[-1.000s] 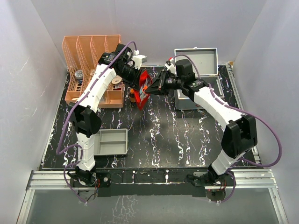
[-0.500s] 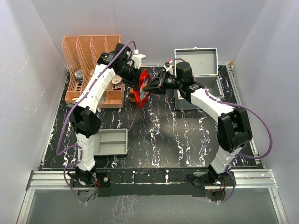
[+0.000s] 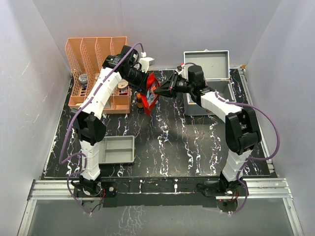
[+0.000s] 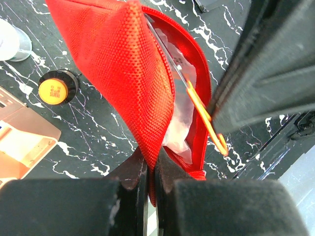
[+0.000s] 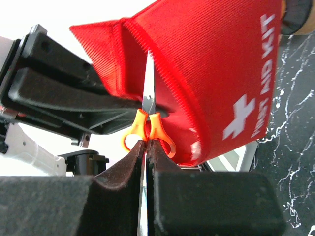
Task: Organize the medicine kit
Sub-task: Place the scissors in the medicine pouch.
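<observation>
A red first aid kit pouch hangs open above the table centre-back. My left gripper is shut on one red fabric edge of the pouch; clear plastic packets lie inside. My right gripper is shut on the orange handles of small scissors, whose blades point into the pouch opening. The scissors' orange handle also shows in the left wrist view. In the top view my right gripper meets the pouch from the right, my left gripper from the back left.
An orange rack with small items stands back left. An open grey case sits back right. A grey tray lies front left. A brown bottle with yellow cap and a clear cup stand near the pouch.
My right arm has reached slightly lower and further back, bringing the scissors up to and into the pouch opening. My left gripper has kept holding the pouch in place.
</observation>
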